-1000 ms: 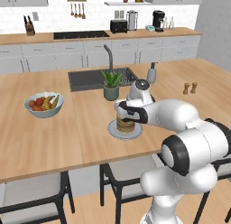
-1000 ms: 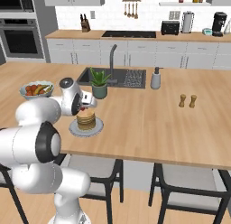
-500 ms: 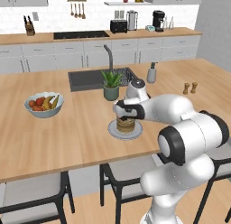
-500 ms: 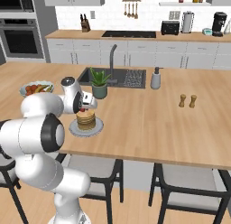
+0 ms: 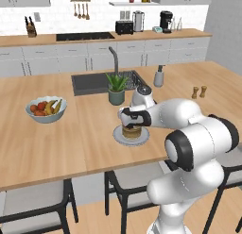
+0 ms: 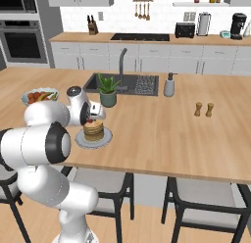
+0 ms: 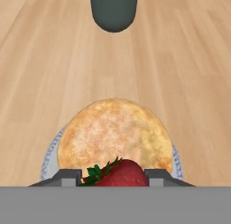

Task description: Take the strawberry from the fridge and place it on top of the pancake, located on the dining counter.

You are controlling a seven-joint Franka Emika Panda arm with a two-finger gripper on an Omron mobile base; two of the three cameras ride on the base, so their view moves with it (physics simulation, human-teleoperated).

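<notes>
My gripper (image 7: 116,175) is shut on the strawberry (image 7: 121,173), a dark-red berry with green leaves held between the two fingertips. It hangs just above the near edge of the pancake (image 7: 115,133), a golden stack on a small grey plate (image 7: 48,156). From the base cameras, the gripper (image 5: 128,118) hovers right over the pancake (image 5: 133,132) on the light-wood dining counter (image 5: 71,143). From the right side, the gripper (image 6: 93,117) sits above the pancake (image 6: 93,131). The fridge is out of view.
A potted plant (image 5: 116,89) stands just behind the plate, in front of the inset sink (image 5: 94,83). A fruit bowl (image 5: 46,108) sits to the left. A soap dispenser (image 5: 159,76) and salt and pepper shakers (image 5: 198,92) stand to the right. Black-framed chairs (image 5: 137,181) line the counter's near edge.
The hand has shifted slightly left over the pancake stack and the elbow has swung. The strawberry stays gripped.
</notes>
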